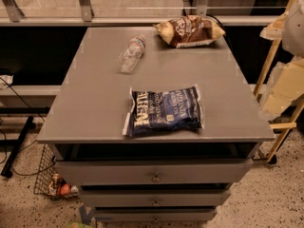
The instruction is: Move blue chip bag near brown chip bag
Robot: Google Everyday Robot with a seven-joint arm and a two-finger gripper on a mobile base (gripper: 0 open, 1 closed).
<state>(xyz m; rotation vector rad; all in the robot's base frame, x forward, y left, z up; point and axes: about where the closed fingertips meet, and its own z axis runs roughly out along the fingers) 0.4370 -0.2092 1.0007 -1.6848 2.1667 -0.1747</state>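
The blue chip bag lies flat near the front edge of the grey tabletop, its white lettering facing up. The brown chip bag lies puffed up at the far right corner of the table, well apart from the blue bag. My gripper shows as pale cream shapes at the right edge of the camera view. It is off the table's right side, away from both bags and holding nothing that I can see.
A clear plastic bottle lies on its side at the far left-centre of the table. The table has drawers below. A wooden frame stands at the right. A wire basket sits on the floor at the left.
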